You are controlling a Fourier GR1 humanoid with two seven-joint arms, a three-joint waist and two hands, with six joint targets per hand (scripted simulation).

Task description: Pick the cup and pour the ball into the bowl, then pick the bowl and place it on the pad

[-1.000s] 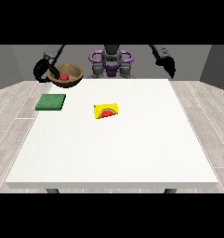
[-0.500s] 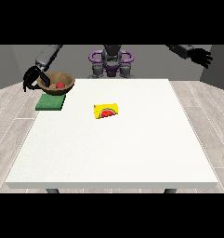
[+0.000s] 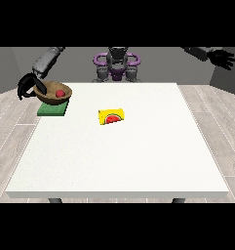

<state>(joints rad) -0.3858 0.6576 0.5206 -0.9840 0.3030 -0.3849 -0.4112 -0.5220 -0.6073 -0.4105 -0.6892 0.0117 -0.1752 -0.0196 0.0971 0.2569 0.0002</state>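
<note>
Nearest the camera lay the yellow cup [image 3: 112, 116], tipped on its side near the middle of the white table [image 3: 138, 161], its long axis running across the view and a red-and-green watermelon print on its flank. I could not tell which end was its mouth. It sat well apart from both of my hands and held no ball that I could see.

Farther back, at the table's corner on the view's left, the green pad [image 3: 51, 110] lay flat, its long side running across the view. The brown bowl [image 3: 54, 93] sat over the pad's far part with the red ball [image 3: 60, 93] inside it; whether its base already touched the pad I could not tell. The bowl is round, so it pointed no particular way; it opened upward, perhaps tilted a little.

My hand at the view's left [image 3: 29, 86] was at the bowl's outer rim, fingers curled round it, with the pad directly beneath and slightly nearer the camera. By my judgement, only a short lowering remained.

Farthest off, my hand at the view's right [image 3: 223, 58] hung in the air beyond the table's edge, fingers spread and holding nothing.
</note>
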